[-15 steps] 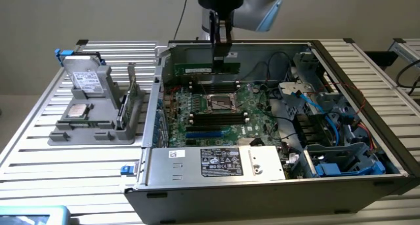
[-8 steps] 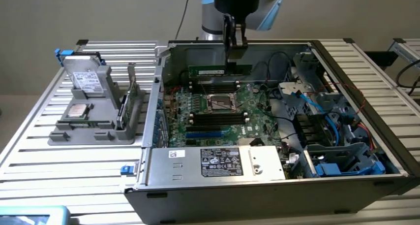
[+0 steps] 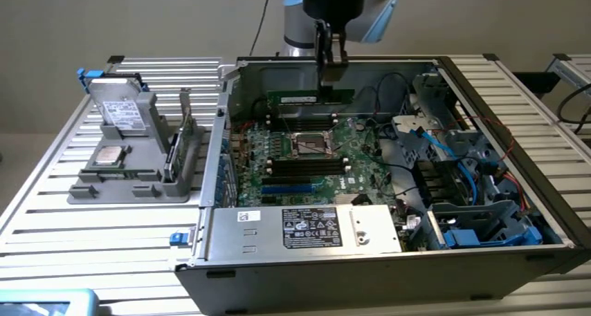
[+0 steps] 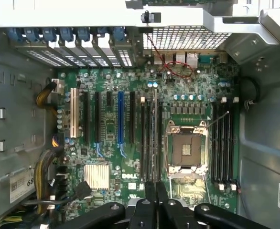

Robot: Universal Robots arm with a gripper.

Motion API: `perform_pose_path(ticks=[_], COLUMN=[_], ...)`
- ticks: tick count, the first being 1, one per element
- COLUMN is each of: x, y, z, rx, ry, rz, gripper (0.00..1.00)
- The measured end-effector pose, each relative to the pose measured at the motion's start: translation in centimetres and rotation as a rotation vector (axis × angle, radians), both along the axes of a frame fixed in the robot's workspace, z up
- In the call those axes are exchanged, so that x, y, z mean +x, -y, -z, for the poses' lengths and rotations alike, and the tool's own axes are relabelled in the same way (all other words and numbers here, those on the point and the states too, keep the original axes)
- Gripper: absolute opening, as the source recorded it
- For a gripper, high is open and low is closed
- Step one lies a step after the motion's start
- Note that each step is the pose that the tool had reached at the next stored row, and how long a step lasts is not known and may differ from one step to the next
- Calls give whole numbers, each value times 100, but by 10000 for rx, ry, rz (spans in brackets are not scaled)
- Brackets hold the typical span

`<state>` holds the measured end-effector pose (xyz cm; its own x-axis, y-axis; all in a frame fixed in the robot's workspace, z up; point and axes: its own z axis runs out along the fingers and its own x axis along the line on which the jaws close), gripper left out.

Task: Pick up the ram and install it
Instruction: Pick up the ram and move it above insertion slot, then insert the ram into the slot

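Observation:
The ram [image 3: 309, 97] is a long thin green stick with a white label. It hangs level inside the open computer case, above the far part of the green motherboard [image 3: 309, 174]. My gripper [image 3: 326, 88] comes straight down from above and is shut on its top edge. In the wrist view the ram [image 4: 155, 138] appears edge-on as a thin line running out from between my fingertips [image 4: 148, 191]. It lies along the black memory slots [image 4: 145, 138] beside the empty CPU socket [image 4: 185, 150]. A gap shows between the stick and the board in the exterior view.
The case walls [image 3: 226, 122] ring the motherboard, with a power supply [image 3: 309, 227] at the near edge and drive cages and blue cables [image 3: 461, 184] at the exterior view's right. A grey fixture [image 3: 129, 171] at the exterior view's left holds a silver drive [image 3: 120, 112], a chip and another green stick [image 3: 185, 140].

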<state>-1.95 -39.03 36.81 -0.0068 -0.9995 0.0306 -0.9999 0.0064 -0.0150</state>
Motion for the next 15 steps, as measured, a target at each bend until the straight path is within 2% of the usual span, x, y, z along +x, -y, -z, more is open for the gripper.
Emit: perform_pose_path(ticks=[8,13,15], x=[0,1,1], y=[-188,-213,-214], z=[93,178,206], rx=[-2,-12,-34], ry=[-4,-3,-3], rz=[1,0,0], gripper=[12,12,12])
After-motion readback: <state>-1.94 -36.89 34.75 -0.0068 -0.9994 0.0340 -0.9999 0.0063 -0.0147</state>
